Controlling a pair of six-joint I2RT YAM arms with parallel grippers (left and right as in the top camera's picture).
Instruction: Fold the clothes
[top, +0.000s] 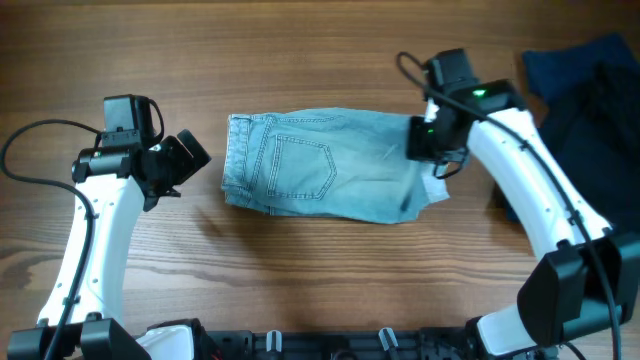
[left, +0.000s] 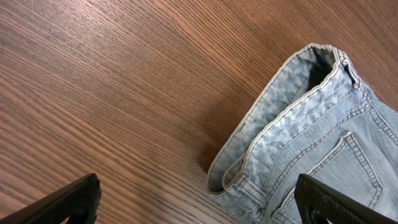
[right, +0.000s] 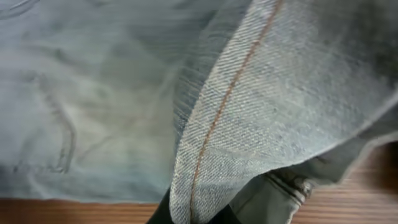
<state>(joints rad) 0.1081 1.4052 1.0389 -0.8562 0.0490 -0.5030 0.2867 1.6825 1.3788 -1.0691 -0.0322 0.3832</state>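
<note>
Showed, from overhead, a brown wood-grain counter (top: 320, 60) filling the frame. Caught a dark navy fabric pile (top: 590, 90) heaped at the far right corner, well apart from the centre and partly hidden behind the white right arm (top: 540, 190).

Found the light blue, faded denim shorts (top: 320, 170) lying at the middle of the counter between the two arms, waistband to the left, a stitched back pocket facing up, leg ends to the right. Lay mostly flat, with the right edge rumpled and raised off the wood.

Placed the right arm reaching in from the near right, its black right end effector (top: 422, 140) at that raised right edge of the shorts. Closed together on the denim there, to judge by the right wrist view, with a fold of the cloth (right: 280, 93) and its orange-stitched seam rising straight out of the dark fingers (right: 163, 216) at the bottom of the frame.

Set the white left arm (top: 100, 230) at the near left, with the black left end effector (top: 185, 165) just beside the waistband and touching nothing. Held its fingers (left: 68, 200) wide apart in the left wrist view, over bare wood, with the curled waistband (left: 280, 118) and the pocket corner between them.
</note>
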